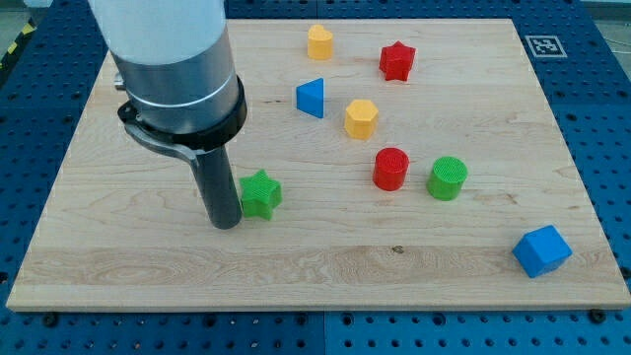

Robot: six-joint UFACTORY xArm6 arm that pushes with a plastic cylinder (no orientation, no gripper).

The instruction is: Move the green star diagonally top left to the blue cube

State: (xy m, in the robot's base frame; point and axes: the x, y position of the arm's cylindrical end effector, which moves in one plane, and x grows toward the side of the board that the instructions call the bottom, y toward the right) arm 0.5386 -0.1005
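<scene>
- My tip (227, 223) set on wooden board (118, 266), touching view's-left side of green star (260, 193).
- No jaws fitted: plain rod, gripping nothing.
- Blue cube (541, 250) well apart, toward view's bottom right.

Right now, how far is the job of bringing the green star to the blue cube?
Nothing looks done yet: the green star sits at the board's middle-left, far from the blue cube near the view's bottom right. In hand: my tip stands against the star's left side. Left: nearly the whole way across to the cube's upper left.
</scene>
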